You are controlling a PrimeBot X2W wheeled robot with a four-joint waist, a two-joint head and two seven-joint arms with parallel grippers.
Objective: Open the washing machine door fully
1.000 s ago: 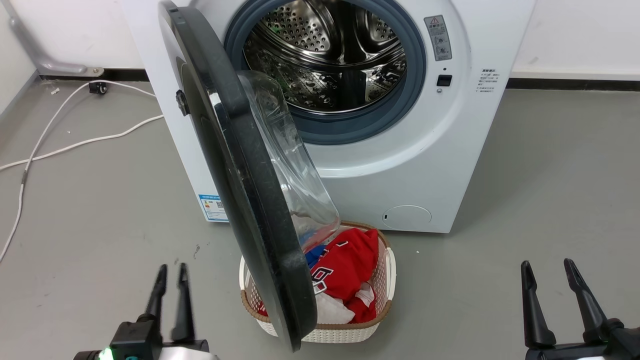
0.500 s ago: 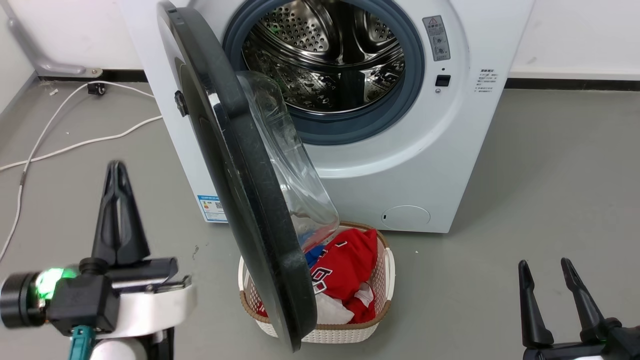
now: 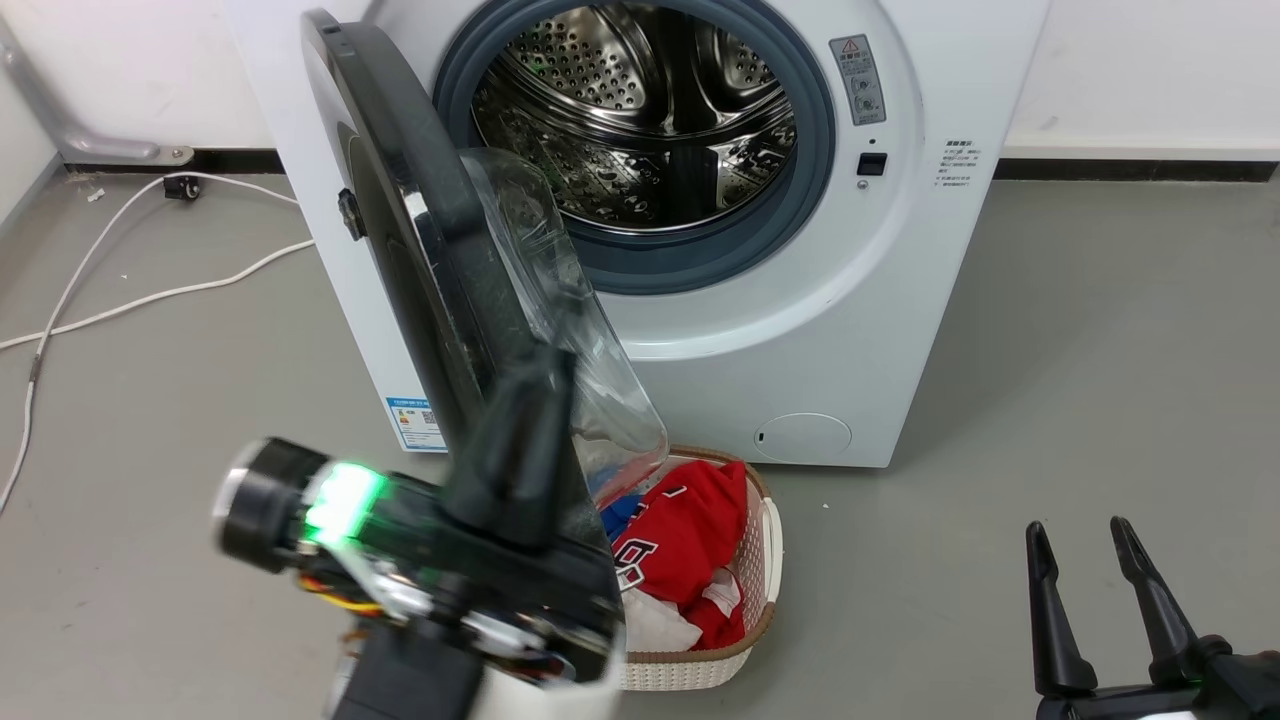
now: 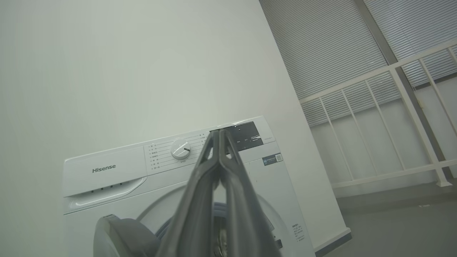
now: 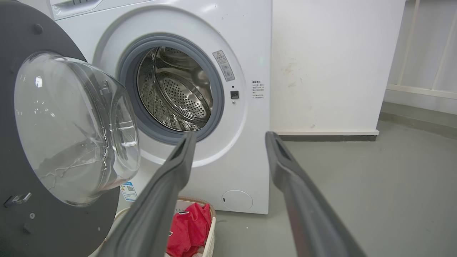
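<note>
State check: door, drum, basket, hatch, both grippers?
Door: partly open, not fully.
Drum: exposed, looks empty.
Basket: holds clothes.
Hatch: closed.
Left gripper: shut, empty.
Right gripper: open, empty.

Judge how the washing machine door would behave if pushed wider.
Likely rigid: the washing machine door is a thick black disc and should swing as one piece, not flex. Its glossy face and bulging glass bowl look slippery, so the shut left gripper might skid. Being large, it probably feels heavy.
</note>
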